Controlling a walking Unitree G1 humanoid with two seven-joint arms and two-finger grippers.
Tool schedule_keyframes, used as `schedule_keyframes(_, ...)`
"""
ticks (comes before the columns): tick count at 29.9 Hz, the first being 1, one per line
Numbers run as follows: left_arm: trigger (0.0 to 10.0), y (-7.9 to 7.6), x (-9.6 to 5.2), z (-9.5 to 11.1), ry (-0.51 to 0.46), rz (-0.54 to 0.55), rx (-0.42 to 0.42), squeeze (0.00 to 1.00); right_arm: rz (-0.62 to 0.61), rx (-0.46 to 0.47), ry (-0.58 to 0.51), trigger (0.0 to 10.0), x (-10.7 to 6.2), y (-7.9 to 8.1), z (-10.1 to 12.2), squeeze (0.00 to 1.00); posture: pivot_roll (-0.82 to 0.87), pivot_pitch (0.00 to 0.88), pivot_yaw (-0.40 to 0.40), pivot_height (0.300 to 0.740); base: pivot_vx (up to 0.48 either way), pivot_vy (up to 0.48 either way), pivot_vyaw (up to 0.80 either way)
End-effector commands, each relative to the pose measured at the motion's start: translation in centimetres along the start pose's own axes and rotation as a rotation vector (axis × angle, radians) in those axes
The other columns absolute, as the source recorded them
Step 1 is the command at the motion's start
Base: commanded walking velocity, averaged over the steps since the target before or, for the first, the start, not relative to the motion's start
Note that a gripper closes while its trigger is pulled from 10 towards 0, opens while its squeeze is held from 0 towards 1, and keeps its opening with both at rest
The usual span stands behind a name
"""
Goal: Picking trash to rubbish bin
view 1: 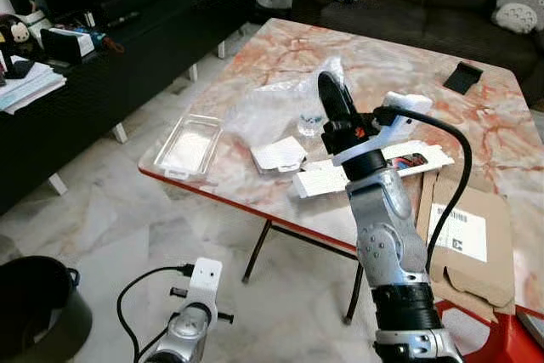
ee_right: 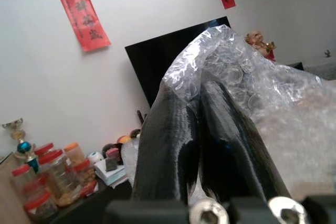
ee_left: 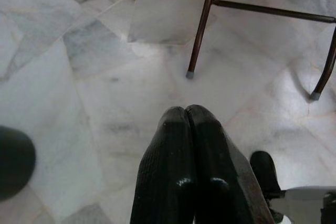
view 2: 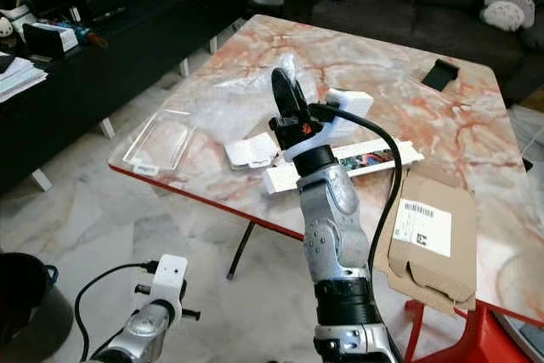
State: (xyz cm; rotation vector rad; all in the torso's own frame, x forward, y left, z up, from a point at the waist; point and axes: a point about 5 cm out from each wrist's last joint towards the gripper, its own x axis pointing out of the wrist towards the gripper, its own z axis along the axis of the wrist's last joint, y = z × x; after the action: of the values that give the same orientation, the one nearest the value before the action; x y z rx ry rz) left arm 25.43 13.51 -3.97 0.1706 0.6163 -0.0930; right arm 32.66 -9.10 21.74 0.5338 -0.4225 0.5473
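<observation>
One square table (view 1: 476,108) with an orange-veined marble top is recorded, standing on a pale marble floor (view 1: 127,218). One dark round rubbish bin (view 1: 34,308) is seen on the floor at the robot's lower left, well apart from the table and nearer the left arm.

On the table are counted: one flattened brown cardboard box with a white label (view 1: 467,235), one crumpled sheet of clear bubble-wrap plastic (view 1: 276,108), one long white strip-shaped package (view 1: 374,172), one clear rectangular plastic tray (view 1: 189,145) at the near-left edge, one small white folded carton (view 1: 279,155) and one small black object (view 1: 462,76) at the far side.

The right tool (view 1: 327,91) is raised over the table centre, fingers pointing up and clamped together on an edge of the bubble-wrap, as the right wrist view confirms (ee_right: 247,77). The sheet trails from the tool leftward and down to the tabletop.

The left tool (ee_left: 188,124) hangs low over the floor, fingers pressed together, empty.

The carry to the bin is judged to run leftward and down, across the table's near-left edge.
</observation>
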Motion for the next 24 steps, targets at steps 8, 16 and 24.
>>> schedule_keyframes(8,10.0,-0.2,0.0,0.0,-0.002,0.001,-0.006,0.00,-0.001,-0.017,-0.007,10.0,0.0,-0.1,0.2,0.00,-0.12,0.022,-0.069,0.740,-0.277,0.000,0.00)
schedule_keyframes(16,10.0,-0.3,0.0,0.0,-0.002,0.000,-0.008,0.00,-0.051,-0.047,-0.003,10.0,-0.8,-1.5,0.5,0.00,-0.12,0.024,-0.071,0.740,-0.274,0.000,0.00)
schedule_keyframes(24,10.0,-0.3,0.0,0.0,-0.002,-0.001,-0.008,0.00,-0.171,-0.137,0.102,10.0,-3.6,-5.3,-0.7,0.00,-0.13,0.025,-0.071,0.740,-0.272,0.000,0.00)
